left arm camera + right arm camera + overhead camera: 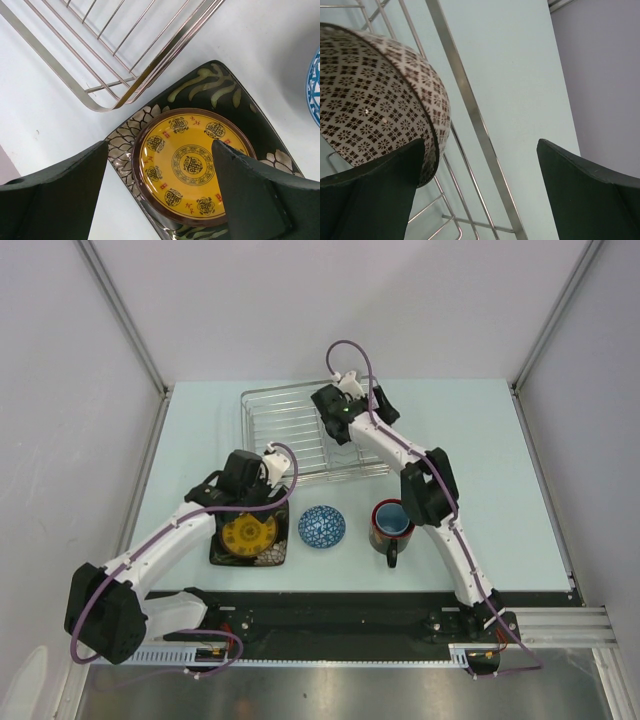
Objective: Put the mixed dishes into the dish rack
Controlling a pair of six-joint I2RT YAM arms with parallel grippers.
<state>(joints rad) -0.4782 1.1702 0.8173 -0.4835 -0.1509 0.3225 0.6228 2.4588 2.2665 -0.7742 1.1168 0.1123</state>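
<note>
The dish rack [290, 430] is a silver wire basket at the table's back centre. My right gripper [340, 420] hangs over its right part. In the right wrist view it [480, 165] is open, and the brown-speckled bowl [375, 95] lies tilted inside the rack, its rim just behind the left finger [370, 195]. The round yellow plate [249, 534] rests on the square black floral plate [272, 556] in front of the rack. My left gripper [160, 170] is open above the yellow plate [190, 165], gripping nothing. The blue bowl [322, 526] and the mug [392, 523] stand on the table.
The rack's near corner [100, 102] lies close to the black plate's corner [210, 82]. The blue bowl's edge [315, 85] shows at the right of the left wrist view. Grey walls and metal posts [120, 320] enclose the table's back and sides.
</note>
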